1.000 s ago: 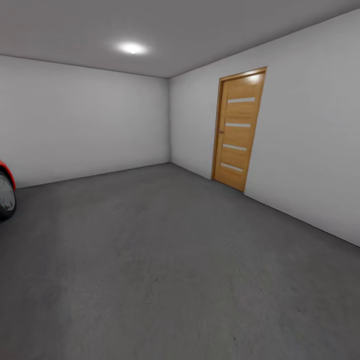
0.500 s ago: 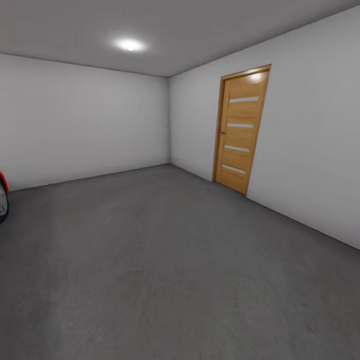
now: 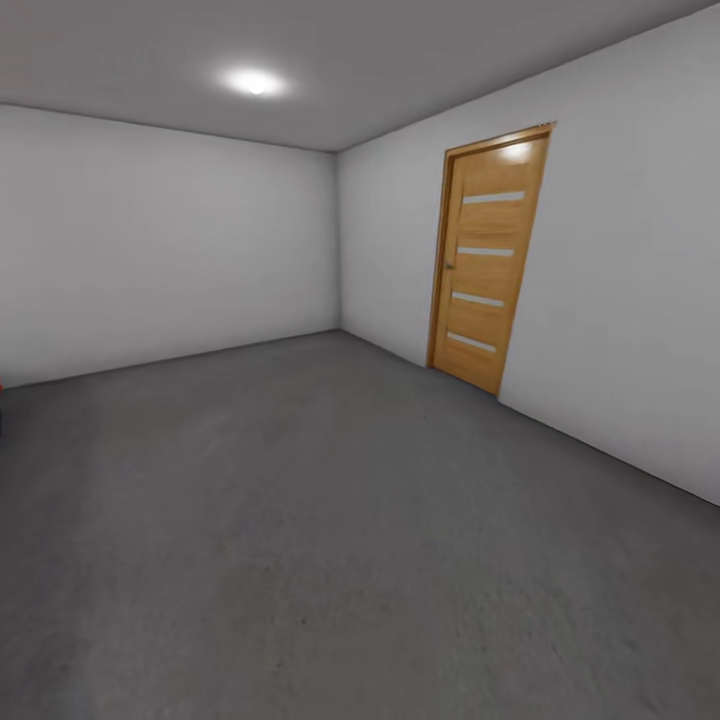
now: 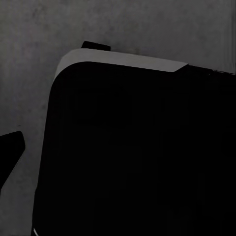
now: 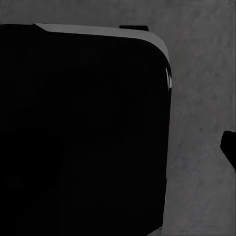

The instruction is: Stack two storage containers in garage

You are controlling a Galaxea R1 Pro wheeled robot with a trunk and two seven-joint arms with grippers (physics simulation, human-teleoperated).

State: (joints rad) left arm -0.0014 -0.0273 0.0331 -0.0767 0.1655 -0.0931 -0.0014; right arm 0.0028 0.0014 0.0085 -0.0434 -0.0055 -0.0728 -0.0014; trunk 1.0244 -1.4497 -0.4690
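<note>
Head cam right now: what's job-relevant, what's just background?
Job-relevant:
- the floor, dark grey concrete, where the containers get stacked
- pale grey garage walls

Background:
- wooden door with pale horizontal strips, closed, in the right-hand wall
- ceiling light
- sliver of something red at the left edge, too small to identify

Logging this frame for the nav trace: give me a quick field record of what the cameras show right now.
room: pale grey walls, one ceiling light
floor: dark grey speckled concrete
door: wooden door with four pale horizontal strips, shut, in the right-hand wall
left edge: thin red-and-dark sliver at the frame edge, too little to identify
wrist views: a large black rounded body over the concrete; gripper state cannot be told
</note>
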